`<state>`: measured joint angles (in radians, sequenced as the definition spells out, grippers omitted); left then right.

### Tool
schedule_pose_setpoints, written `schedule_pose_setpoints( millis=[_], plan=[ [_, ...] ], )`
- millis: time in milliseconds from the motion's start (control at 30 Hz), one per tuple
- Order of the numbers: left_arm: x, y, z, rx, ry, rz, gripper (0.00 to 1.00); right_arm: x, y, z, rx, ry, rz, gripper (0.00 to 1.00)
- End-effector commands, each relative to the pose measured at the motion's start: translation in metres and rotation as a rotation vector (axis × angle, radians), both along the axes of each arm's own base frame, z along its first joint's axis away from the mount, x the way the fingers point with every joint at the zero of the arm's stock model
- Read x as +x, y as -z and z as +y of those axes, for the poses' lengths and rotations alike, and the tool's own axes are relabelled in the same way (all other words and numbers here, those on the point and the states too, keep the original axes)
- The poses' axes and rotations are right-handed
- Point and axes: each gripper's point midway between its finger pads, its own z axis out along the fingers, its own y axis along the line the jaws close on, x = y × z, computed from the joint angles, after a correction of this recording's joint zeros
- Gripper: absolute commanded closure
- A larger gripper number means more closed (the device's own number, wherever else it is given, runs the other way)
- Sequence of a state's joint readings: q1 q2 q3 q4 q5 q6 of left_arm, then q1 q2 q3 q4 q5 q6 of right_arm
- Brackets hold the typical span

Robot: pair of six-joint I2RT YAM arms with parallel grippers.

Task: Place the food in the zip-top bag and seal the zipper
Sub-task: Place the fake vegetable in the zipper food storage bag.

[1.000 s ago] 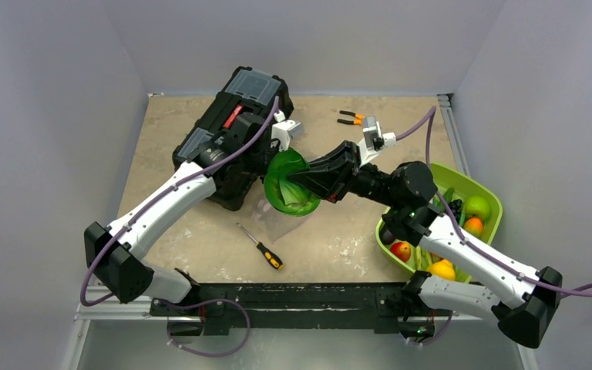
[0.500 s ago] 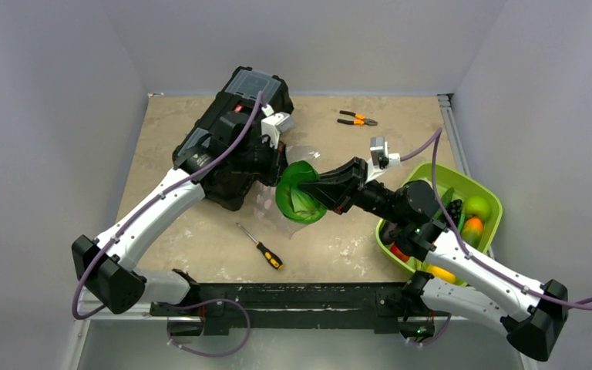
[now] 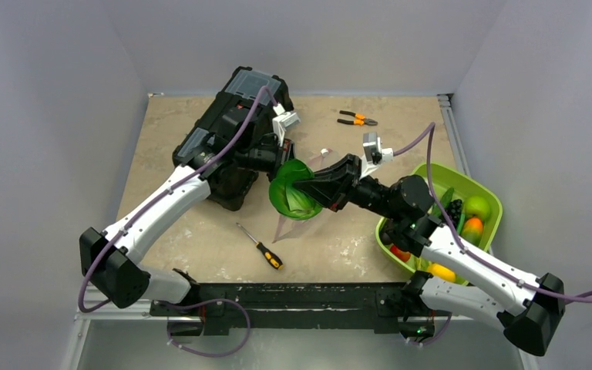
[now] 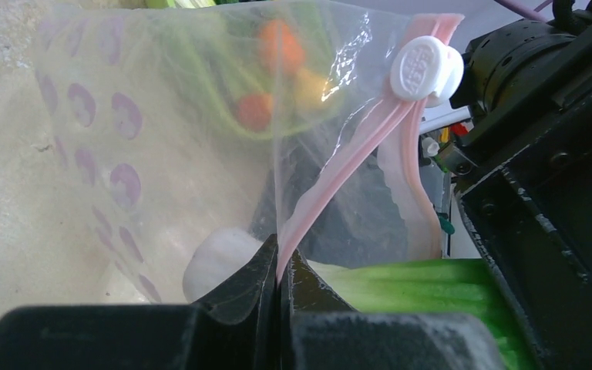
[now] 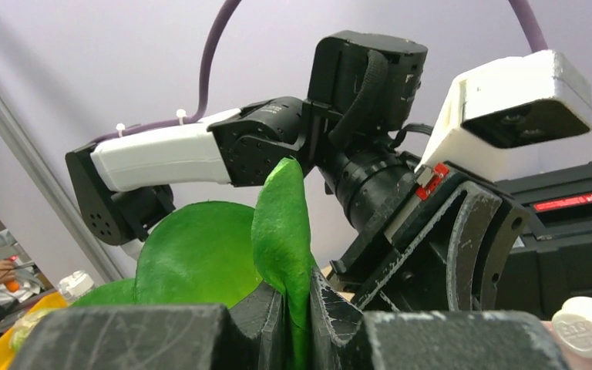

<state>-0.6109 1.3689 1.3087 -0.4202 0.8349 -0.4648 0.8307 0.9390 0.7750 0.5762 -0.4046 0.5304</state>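
My left gripper (image 3: 281, 159) is shut on the pale-pink zipper (image 4: 331, 181) and holds the clear zip-top bag (image 4: 169, 146) up by it in front of the toolbox; its jaws (image 4: 280, 254) pinch the strip. The white slider (image 4: 429, 69) sits at the strip's far end. My right gripper (image 3: 310, 187) is shut on a leaf of the leafy green (image 3: 293, 196) and holds it at the bag's mouth; the jaws (image 5: 297, 289) clamp the leaf (image 5: 281, 223). Its white stem (image 4: 220, 258) shows through the plastic. Other food lies in the bowl.
A lime-green bowl (image 3: 490, 194) at the right holds a red fruit (image 3: 399, 250), a yellow one (image 3: 441, 271), a green apple (image 3: 476, 206) and an orange one (image 3: 472, 227). A black toolbox (image 3: 231, 108) stands at the back left. A screwdriver (image 3: 260, 247) lies near the front, pliers (image 3: 357, 118) at the back.
The right arm moved the leafy green a little right, then back left beside the left gripper. The left gripper shifted slightly with the bag edge. Both stay shut.
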Motion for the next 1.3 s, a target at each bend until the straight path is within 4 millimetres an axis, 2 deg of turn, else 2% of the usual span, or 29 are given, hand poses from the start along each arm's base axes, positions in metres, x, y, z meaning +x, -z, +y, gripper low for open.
schedule_pose_setpoints(
  millis=[0, 133, 300, 500, 567, 700, 867, 1067, 1200, 1267],
  plan=[
    [-0.005, -0.009, -0.004, -0.051, 0.043, 0.005, 1.0, 0.003, -0.006, -0.011, 0.04, 0.059, 0.003, 0.94],
    [-0.003, -0.005, -0.005, -0.044, 0.038, 0.023, 1.0, 0.004, -0.002, -0.017, 0.068, 0.076, 0.048, 0.81],
    [-0.001, 0.0, -0.006, -0.032, 0.03, 0.035, 1.0, 0.031, 0.016, -0.018, 0.022, 0.192, 0.217, 0.71],
    [0.004, 0.01, -0.006, 0.008, 0.01, 0.055, 1.0, 0.055, 0.037, -0.011, -0.131, 0.286, 0.375, 0.47],
    [0.005, 0.011, -0.005, 0.013, 0.003, 0.053, 1.0, 0.055, 0.038, -0.007, -0.177, 0.273, 0.395, 0.36],
    [0.01, 0.016, -0.003, 0.041, -0.019, 0.046, 1.0, 0.053, 0.034, -0.009, -0.222, 0.278, 0.399, 0.27],
    [0.012, 0.015, 0.0, 0.047, -0.043, 0.027, 1.0, 0.055, 0.023, -0.025, -0.274, 0.354, 0.412, 0.24],
    [0.016, 0.014, 0.005, 0.067, -0.08, -0.001, 1.0, 0.042, 0.011, -0.051, -0.355, 0.399, 0.385, 0.23],
    [0.018, 0.014, 0.008, 0.078, -0.102, -0.015, 1.0, 0.028, 0.031, -0.065, -0.424, 0.403, 0.452, 0.23],
    [0.018, 0.013, 0.008, 0.073, -0.1, -0.005, 1.0, 0.021, 0.044, -0.066, -0.448, 0.386, 0.481, 0.24]
  ],
)
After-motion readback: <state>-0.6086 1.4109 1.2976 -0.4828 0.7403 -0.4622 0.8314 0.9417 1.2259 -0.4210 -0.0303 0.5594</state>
